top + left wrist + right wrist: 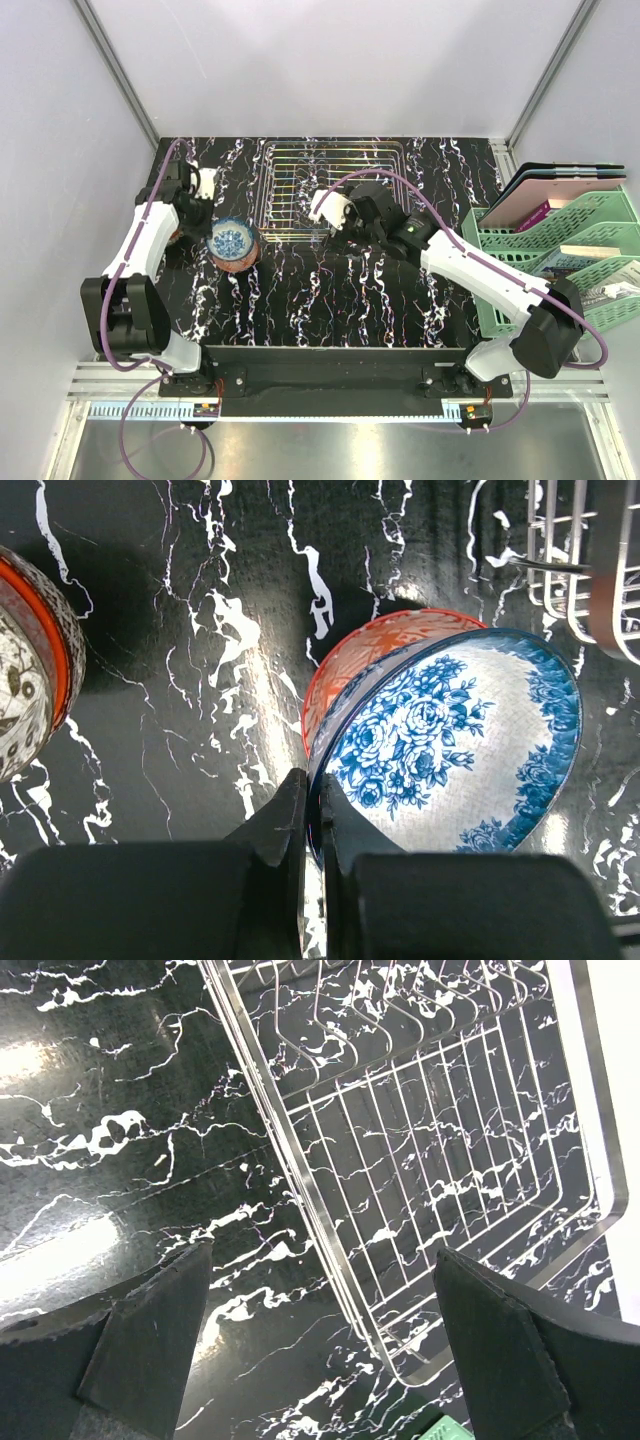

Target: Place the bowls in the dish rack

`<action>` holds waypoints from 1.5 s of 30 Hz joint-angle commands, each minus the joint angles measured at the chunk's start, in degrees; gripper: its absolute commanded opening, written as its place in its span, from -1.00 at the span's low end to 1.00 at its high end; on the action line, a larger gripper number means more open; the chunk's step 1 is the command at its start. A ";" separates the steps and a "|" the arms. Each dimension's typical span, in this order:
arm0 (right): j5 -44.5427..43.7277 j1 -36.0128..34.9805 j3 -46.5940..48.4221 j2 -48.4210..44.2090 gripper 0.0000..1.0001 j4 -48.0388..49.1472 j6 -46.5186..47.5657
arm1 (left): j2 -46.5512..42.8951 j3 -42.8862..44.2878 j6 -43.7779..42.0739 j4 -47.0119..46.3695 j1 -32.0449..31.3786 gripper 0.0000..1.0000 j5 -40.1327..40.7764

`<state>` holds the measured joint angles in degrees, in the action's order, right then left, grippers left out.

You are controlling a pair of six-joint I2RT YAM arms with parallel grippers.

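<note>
Left fingers (275, 825) clamp my blue-flowered bowl (450, 740) by its rim for lifting, while right fingers (150, 1330) hover spread and empty over the dish rack (290, 1160) edge.

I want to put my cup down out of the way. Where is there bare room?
The wire dish rack is empty. The black table is bare in the near middle, between the blue bowl and the arm bases. Crowded: the left, where the left fingers grip that bowl near a patterned bowl.

patterned bowl (30, 670): cut off | orange bowl (380, 650): half-hidden by blue bowl (450, 740)
</note>
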<state>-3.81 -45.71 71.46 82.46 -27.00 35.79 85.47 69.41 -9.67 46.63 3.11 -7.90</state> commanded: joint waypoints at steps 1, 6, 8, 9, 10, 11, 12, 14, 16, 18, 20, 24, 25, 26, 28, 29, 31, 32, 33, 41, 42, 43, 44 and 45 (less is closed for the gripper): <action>3.10 1.32 2.88 -1.86 0.99 1.60 -4.58 | -3.91 5.12 -0.17 0.30 0.31 -1.00 -2.56; 13.91 4.66 7.63 -0.11 0.99 0.81 -15.74 | -6.45 8.11 0.62 0.56 0.31 -1.00 -5.53; 17.50 5.63 10.53 1.39 0.99 0.64 -19.94 | -7.33 9.42 0.36 0.56 0.31 -1.00 -8.69; 19.18 5.98 11.41 1.91 0.99 0.55 -21.28 | -7.60 9.87 0.18 0.48 0.23 -1.00 -10.02; 21.20 6.34 13.33 3.05 0.99 0.46 -22.59 | -7.77 10.22 -0.34 0.48 0.31 -1.00 -11.51; 24.70 6.69 14.22 3.67 0.99 0.29 -25.48 | -7.78 11.09 -0.61 0.48 0.23 -1.00 -13.09; 26.82 7.56 15.19 4.29 0.99 0.20 -26.90 | -7.86 11.45 -0.79 0.39 0.31 -1.00 -16.06; 33.74 8.62 17.74 6.22 0.99 0.28 -31.72 | -7.60 12.59 -0.96 0.04 0.05 -1.00 -18.72; 38.94 10.55 20.45 8.67 0.99 0.29 -35.16 | -6.81 13.21 -1.49 -0.57 -0.21 -1.00 -23.02; 46.15 11.78 22.22 10.52 0.99 0.90 -39.82 | -6.20 13.74 -1.84 -1.28 -1.00 -1.00 -26.54; 51.07 12.75 24.07 13.16 1.00 1.60 -42.63 | -6.19 13.91 -2.19 -2.86 -1.44 -1.00 -30.05; 56.71 13.81 24.43 16.15 0.99 6.08 -48.17 | -6.19 14.35 -2.63 -5.06 -2.50 -1.00 -37.61; 57.86 14.16 24.51 17.46 0.99 6.87 -49.31 | -6.19 14.27 -2.55 -6.02 -2.67 -1.00 -38.93; 59.61 14.42 24.60 18.00 1.00 8.53 -51.59 | -6.28 14.35 -2.37 -6.46 -2.85 -1.00 -40.34; 61.29 14.69 24.08 19.40 0.99 10.38 -53.62 | -6.20 14.44 -2.11 -7.34 -2.85 -1.00 -41.49; 62.77 14.86 23.90 19.76 0.99 12.39 -55.63 | -6.19 14.53 -2.28 -7.69 -4.16 -1.00 -42.02; 64.97 15.21 22.33 20.29 0.99 15.82 -58.89 | -6.19 14.53 -2.28 -8.31 -5.05 -1.00 -42.20; 67.07 15.48 21.62 20.46 0.99 20.54 -63.60 | -6.11 14.35 -2.37 -8.57 -5.31 -1.00 -42.98; 68.23 16.09 20.92 20.55 0.99 23.55 -66.26 | -6.11 14.09 -2.37 -8.92 -5.57 -1.00 -43.34; 72.28 18.47 13.18 21.96 0.99 50.03 -87.47 | -6.02 13.21 -1.05 -12.79 -7.24 -1.00 -46.41; 72.19 18.64 13.00 21.96 0.99 50.12 -87.47 | -5.93 13.30 -0.79 -13.32 -7.42 -1.00 -46.50; 72.37 18.73 12.74 22.31 0.99 50.38 -87.91 | -5.84 13.56 -0.61 -13.41 -7.60 -1.00 -46.50; 72.46 18.73 12.65 22.40 0.99 51.17 -88.26 | -5.76 13.65 -0.52 -13.50 -7.77 -1.00 -46.50; 72.46 18.73 12.39 22.49 0.99 51.96 -88.87 | -5.58 13.74 -0.35 -13.58 -7.86 -1.00 -46.33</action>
<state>66.00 -27.29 84.36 104.64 15.00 -46.68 79.79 80.66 -11.68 38.57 -4.16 -50.04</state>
